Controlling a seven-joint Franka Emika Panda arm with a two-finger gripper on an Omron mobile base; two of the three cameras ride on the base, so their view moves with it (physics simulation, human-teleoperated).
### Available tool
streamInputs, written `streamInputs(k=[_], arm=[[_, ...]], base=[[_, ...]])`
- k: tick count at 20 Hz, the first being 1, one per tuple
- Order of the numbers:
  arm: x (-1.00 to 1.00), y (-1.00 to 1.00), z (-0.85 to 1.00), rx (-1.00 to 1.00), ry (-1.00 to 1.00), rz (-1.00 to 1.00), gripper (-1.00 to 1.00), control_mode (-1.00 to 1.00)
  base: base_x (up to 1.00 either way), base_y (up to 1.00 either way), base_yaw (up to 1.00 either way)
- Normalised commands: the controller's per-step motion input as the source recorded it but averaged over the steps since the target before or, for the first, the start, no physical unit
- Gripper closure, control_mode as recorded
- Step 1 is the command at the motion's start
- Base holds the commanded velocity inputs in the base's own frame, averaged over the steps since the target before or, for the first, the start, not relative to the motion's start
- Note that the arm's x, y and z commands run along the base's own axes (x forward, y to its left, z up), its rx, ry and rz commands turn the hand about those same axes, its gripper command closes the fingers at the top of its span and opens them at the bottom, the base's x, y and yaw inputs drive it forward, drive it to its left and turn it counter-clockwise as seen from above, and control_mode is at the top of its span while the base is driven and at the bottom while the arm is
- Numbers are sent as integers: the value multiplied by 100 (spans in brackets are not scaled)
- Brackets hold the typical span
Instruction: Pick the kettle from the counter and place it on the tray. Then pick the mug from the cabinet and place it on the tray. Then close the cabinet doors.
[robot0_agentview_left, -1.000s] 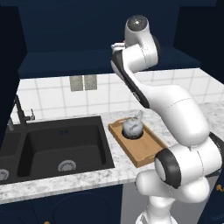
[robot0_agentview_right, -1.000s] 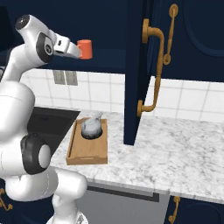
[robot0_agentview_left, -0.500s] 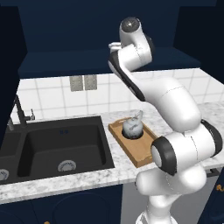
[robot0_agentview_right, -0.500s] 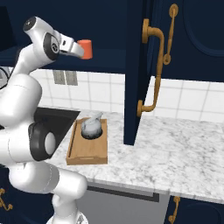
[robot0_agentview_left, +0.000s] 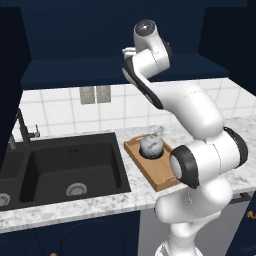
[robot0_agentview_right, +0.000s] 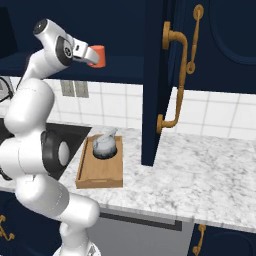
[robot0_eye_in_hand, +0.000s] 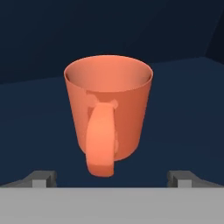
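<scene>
Gripper (robot0_eye_in_hand: 112, 180) spread wide, holding nothing; smooth orange-red mug (robot0_eye_in_hand: 108, 111) sits dead ahead between its fingertips (robot0_eye_in_hand: 43, 178), looped handle facing the hand, round rim up.

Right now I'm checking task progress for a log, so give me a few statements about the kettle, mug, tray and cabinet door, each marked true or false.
1. The kettle sits on the tray. True.
2. The mug is on the tray. False: it is up in front of the gripper, by the cabinet recess.
3. The cabinet door is shut. False: it stands open.
4. The mug's handle faces the hand camera. True.
5. The fingers are spread wide, apart from the mug. True.
</scene>
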Motion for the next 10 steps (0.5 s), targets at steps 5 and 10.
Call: streamInputs(k=[5, 10], arm=[[25, 1, -16, 0, 0, -1, -100, -100], [19, 1, -9, 0, 0, -2, -100, -100]], base=[[0, 0, 0], [0, 0, 0]])
